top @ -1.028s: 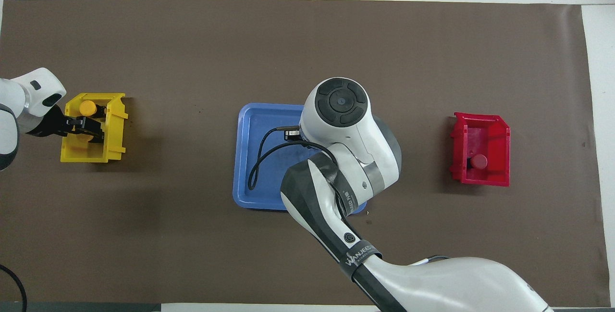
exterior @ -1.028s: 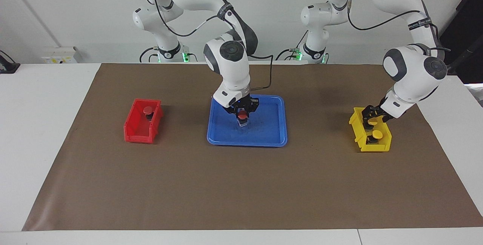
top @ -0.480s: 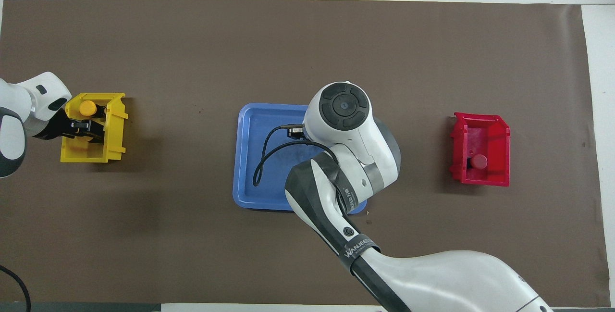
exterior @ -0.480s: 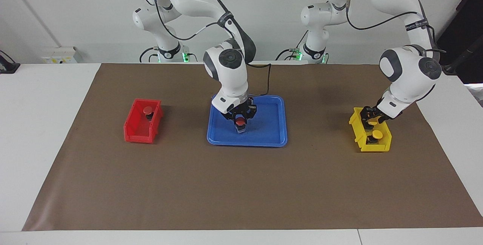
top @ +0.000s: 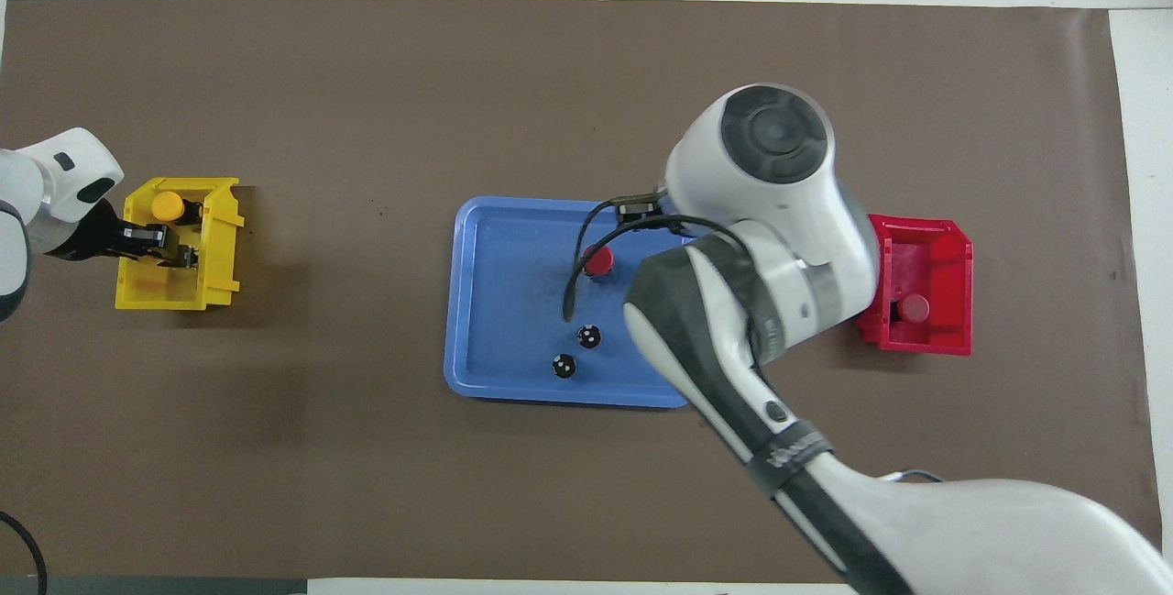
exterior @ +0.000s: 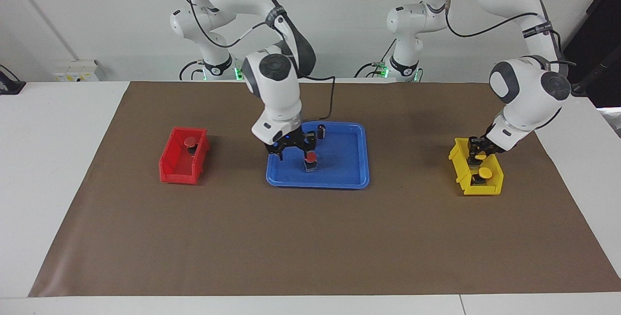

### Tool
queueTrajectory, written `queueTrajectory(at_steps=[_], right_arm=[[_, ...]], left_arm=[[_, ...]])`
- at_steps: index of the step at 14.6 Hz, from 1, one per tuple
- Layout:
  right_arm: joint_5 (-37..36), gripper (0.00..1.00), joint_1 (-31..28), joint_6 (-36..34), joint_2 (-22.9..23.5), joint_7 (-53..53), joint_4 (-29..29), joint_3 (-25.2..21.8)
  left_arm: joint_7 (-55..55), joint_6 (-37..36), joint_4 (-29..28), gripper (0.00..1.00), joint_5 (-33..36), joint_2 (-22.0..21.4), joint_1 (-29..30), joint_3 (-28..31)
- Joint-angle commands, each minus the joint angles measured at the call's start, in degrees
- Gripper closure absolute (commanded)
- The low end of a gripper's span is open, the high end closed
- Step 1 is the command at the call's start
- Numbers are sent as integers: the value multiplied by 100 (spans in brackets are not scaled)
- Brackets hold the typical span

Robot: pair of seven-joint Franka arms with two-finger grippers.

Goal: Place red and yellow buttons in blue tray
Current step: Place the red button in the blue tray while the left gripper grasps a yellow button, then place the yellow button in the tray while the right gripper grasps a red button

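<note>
Inside the small yellow plastic bin (exterior: 476, 174) at the left arm's end of the table, the left gripper (exterior: 478, 152) is clamped on a yellow domed push button (exterior: 480, 157), with the second yellow button (exterior: 484, 174) sitting beside it in the bin. Over the wide shallow blue plastic tray (exterior: 349, 179), the right gripper (exterior: 290, 148) hangs spread and empty above a red domed button (exterior: 310, 157) standing upright in the tray near two dark capless cylinders (top: 575, 351); the other red button (exterior: 190, 142) lies in the small red plastic bin (exterior: 180, 172). One button looks delivered, so next calls for lifting the gripped yellow one clear of the bin wall and carrying it to the tray.
</note>
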Motion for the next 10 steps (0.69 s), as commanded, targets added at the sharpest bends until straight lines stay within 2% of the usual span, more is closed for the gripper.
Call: queueTrajectory(at_steps=[1, 3, 4, 6, 8, 10], right_arm=[[65, 21, -872, -861, -547, -2524, -196, 71], [-5, 20, -1320, -979, -845, -3633, -554, 71], [-5, 20, -1574, -935, -1082, -4039, -852, 71], [-5, 22, -2067, -856, -1548, -4000, -1389, 62], [-5, 23, -2340, -680, -1699, -2706, -1663, 70], [-14, 30, -2246, -269, -1752, -1316, -1917, 97]], left_arm=[[-169, -1296, 1089, 99, 30, -153, -171, 3], [-1061, -1143, 1146, 99, 30, -153, -845, -6], [-1580, -793, 1032, 99, 21, -171, -1241, -6], [-2137, -553, 908, 99, -162, -198, -1997, -6], [-2244, -369, 812, 99, -461, -145, -2525, -6], [-2454, 121, 514, 99, -532, -110, -2965, -14]])
